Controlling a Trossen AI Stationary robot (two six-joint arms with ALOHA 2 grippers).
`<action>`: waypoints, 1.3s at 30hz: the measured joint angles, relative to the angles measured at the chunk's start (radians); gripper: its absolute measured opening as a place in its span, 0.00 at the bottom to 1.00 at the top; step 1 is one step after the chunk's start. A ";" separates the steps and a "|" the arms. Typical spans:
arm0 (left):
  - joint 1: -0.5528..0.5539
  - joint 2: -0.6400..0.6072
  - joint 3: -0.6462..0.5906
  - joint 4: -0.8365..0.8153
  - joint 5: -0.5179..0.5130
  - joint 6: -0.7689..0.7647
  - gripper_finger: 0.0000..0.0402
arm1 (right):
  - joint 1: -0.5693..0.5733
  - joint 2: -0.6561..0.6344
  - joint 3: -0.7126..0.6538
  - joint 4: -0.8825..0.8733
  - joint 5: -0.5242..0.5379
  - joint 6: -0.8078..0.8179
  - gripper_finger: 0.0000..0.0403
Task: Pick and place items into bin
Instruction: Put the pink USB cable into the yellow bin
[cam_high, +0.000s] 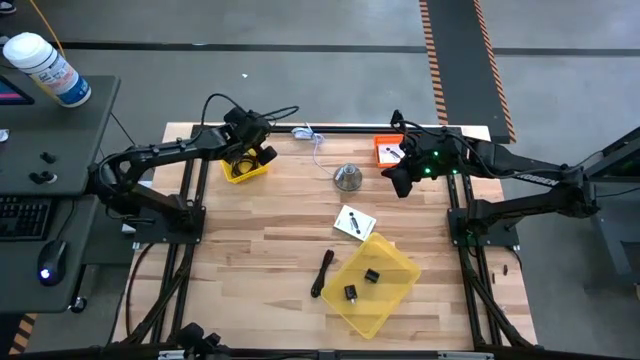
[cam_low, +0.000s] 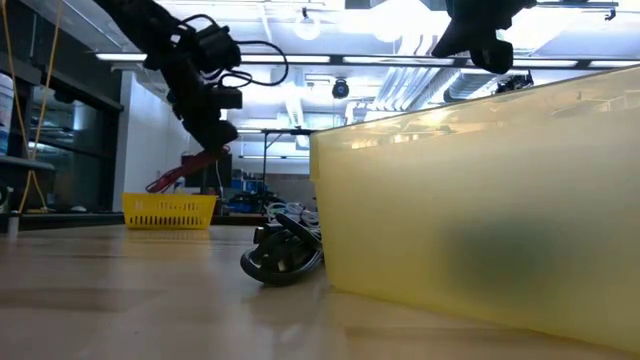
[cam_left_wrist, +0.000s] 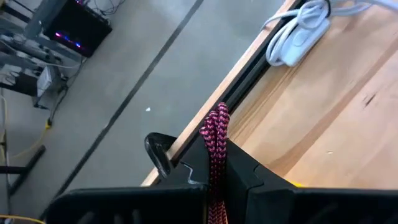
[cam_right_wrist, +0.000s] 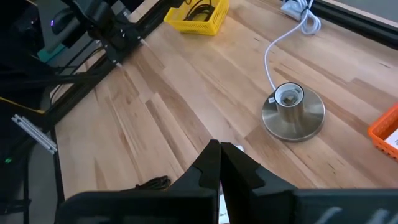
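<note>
My left gripper (cam_high: 252, 148) hangs over a small yellow basket (cam_high: 243, 170) at the table's far left and is shut on the maroon braided cord (cam_left_wrist: 216, 134). My right gripper (cam_right_wrist: 219, 163) is shut and holds nothing. It hovers near the far right, beside an orange tray (cam_high: 385, 150) with a white card (cam_high: 394, 153) in it. A second white card (cam_high: 354, 222) lies flat mid-table. The black cable coil (cam_high: 322, 272) lies against the large yellow bin (cam_high: 385, 300). Two black cubes (cam_high: 371, 275) (cam_high: 351, 292) sit on the bin's floor. My left gripper pinches the maroon cord between its two fingers, some way from the cord's free end (cam_left_wrist: 217, 115), which pokes out past the fingertips. In the low view the cord (cam_low: 185, 172) slants down from the fingers (cam_low: 222, 140). Its lower end hangs just above the basket's rim (cam_low: 170, 199).
The silver metal dome (cam_high: 347, 177) stands between the two grippers. A white-blue cord (cam_high: 312, 135) runs from it to the far edge. Bare wood lies along the table's near left (cam_high: 240, 290). A desk with a white bottle (cam_high: 45, 68) stands beyond the left edge.
</note>
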 joint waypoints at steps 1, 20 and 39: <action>0.009 0.000 -0.006 0.007 0.006 0.018 0.00 | 0.000 0.000 0.000 0.000 0.000 0.001 0.00; 0.080 0.000 -0.121 0.056 0.152 0.048 0.01 | 0.000 0.000 0.000 0.000 0.044 0.012 0.00; 0.078 0.000 -0.122 0.052 0.155 -0.004 0.29 | 0.000 0.000 0.000 0.000 0.043 0.012 0.00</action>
